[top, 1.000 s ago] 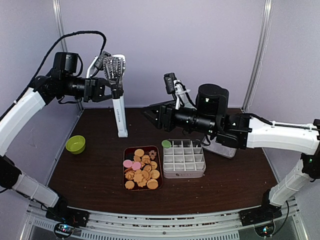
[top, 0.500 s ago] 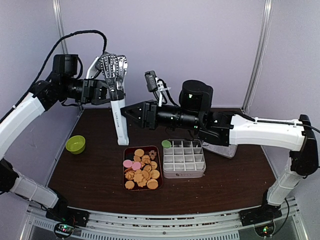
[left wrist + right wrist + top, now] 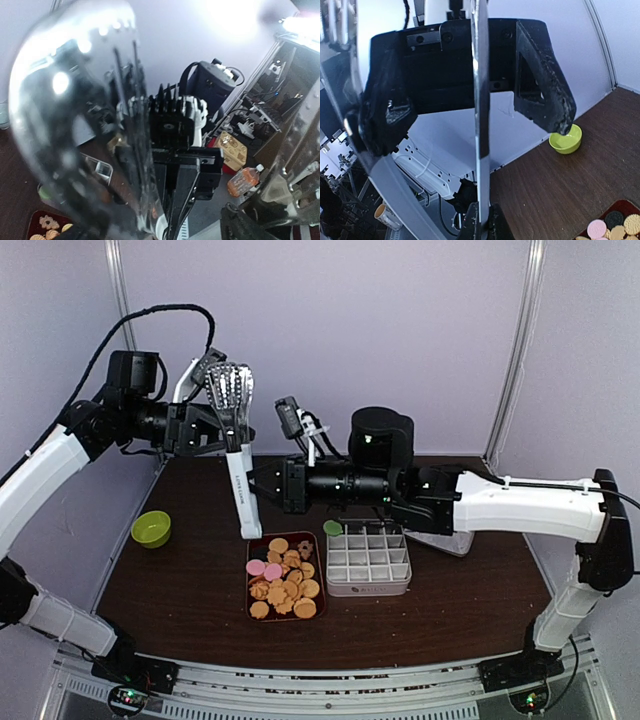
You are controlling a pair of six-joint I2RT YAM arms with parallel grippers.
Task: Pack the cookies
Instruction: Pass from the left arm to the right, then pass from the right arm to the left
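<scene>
One bowl [image 3: 151,528]: sitting green at the far left of the table [image 3: 180,590], well apart from the tray.
Left gripper [image 3: 228,432]: standing open at the tongs' neck; the right wrist view is showing its black fingers [image 3: 545,90] spread wide either side of the blade.
Tongs [image 3: 246,515]: standing nearly upright, head up.
Writing: running along the tongs' handle and the box's front, too small to read.
Right gripper [image 3: 256,484]: pinching the tongs' lower handle, jaws shut.
Cookies [image 3: 283,575]: lying flat in a dark red tray [image 3: 249,590] whose long axis is running away from the arms; the left wrist view is catching only a few.
Box [image 3: 368,557]: gridded, sitting just right of the tray.
</scene>
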